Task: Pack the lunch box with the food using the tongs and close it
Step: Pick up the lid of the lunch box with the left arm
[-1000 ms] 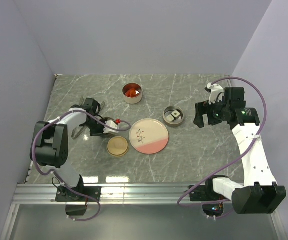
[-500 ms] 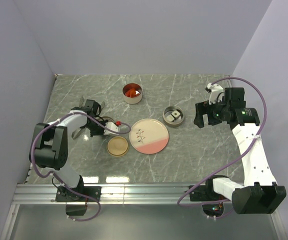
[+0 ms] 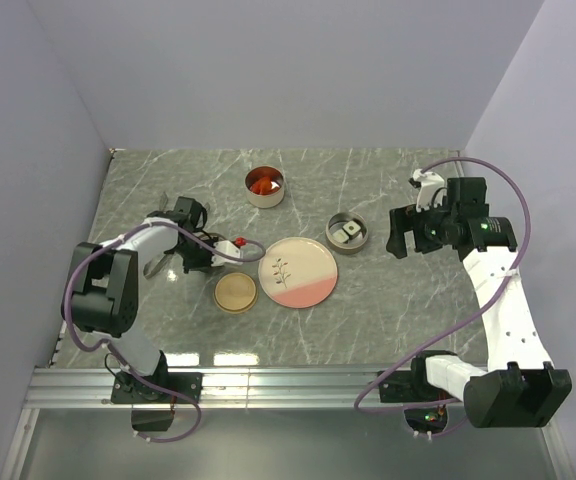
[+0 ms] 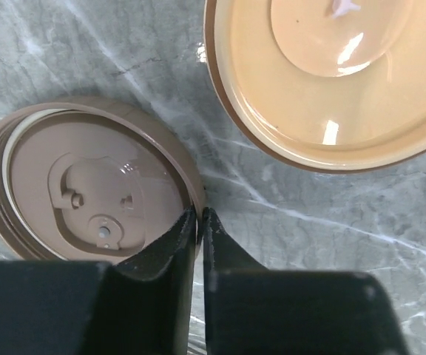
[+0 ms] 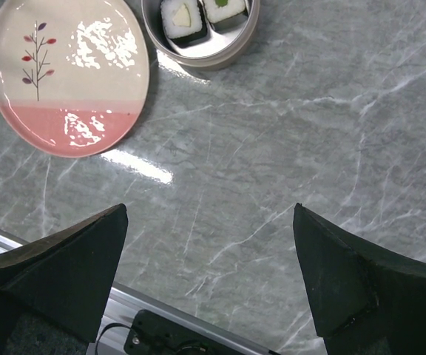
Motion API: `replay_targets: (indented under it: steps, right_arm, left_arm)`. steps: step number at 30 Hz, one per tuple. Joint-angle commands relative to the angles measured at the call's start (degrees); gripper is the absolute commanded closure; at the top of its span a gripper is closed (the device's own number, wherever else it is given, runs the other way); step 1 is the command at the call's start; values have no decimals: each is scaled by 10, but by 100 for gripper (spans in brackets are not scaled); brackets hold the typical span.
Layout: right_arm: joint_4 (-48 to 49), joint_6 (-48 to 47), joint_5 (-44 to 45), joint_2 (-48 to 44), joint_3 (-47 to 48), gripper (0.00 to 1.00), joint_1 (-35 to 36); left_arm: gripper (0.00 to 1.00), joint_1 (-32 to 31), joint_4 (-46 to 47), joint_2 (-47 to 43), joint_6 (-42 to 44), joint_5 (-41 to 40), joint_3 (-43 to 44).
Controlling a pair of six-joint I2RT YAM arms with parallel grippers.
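My left gripper is shut on the thin rim of a brown lunch box lid that lies underside up on the marble. From above, the left gripper hides that lid. A tan round lid lies just beside it, also the tan lid. Food sits in two round tiers: red pieces in the red tier, sushi rolls in the grey tier. A slim silver strip, apparently the tongs, pokes out by the left arm. My right gripper hangs open and empty.
The pink-and-cream plate with a sprig drawing lies bare mid-table, also the plate. A small red-and-white bit shows right of the left wrist. The right gripper hovers right of the grey tier. A metal rail runs along the near edge.
The left gripper's fingers have closed onto the brown lid's rim. The right arm stayed open.
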Motion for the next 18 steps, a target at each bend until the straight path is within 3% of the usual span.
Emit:
replay_targets:
  steps: [1,5,9,14,18]
  right_arm:
    - [27,10,-10,-4,1,0,-3]
    - [63,29,-21,-17,-1,0,-3]
    - [121,50,-36,-47,-5,0,-3]
    - [104,21,-38,-29,58,0,-3]
    - [94,8,-74,-15,119,0,-3]
  left_arm:
    - [99,-8,-8,41,-20,-24,-25]
    - [100,-5,-50,18,-62,13,19]
    - [100,3,-139,-13,-93,88,132]
    - [100,3,-269,-23,-151,229,280]
    - [100,3,-309,-25,-209,335,380]
